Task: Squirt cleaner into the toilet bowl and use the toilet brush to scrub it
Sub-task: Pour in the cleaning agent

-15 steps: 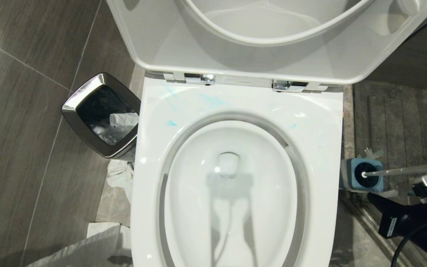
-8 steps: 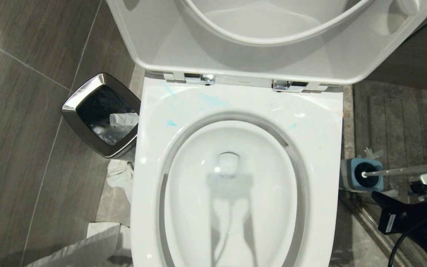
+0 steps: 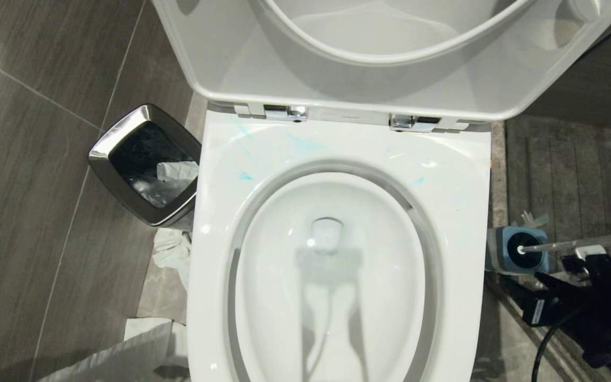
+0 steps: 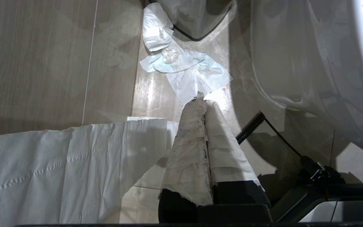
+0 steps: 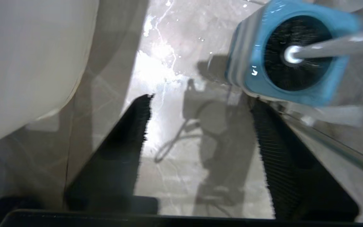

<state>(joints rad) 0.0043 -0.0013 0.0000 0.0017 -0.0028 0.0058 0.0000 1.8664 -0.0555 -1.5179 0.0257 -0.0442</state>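
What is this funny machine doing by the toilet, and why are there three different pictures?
It is a cleaning robot with two arms, and each picture comes from one of its cameras. The head camera looks down on the open toilet bowl, which has blue smears on its rim. A shiny bin stands to the left and tissue paper lies on the floor.

The other two cameras sit on the wrists. The right gripper is open and holds nothing. It hangs near the floor beside the blue holder, where the toilet brush stands with its black bristles inside. The left gripper, wrapped in white paper, is shut and parked low beside the toilet.
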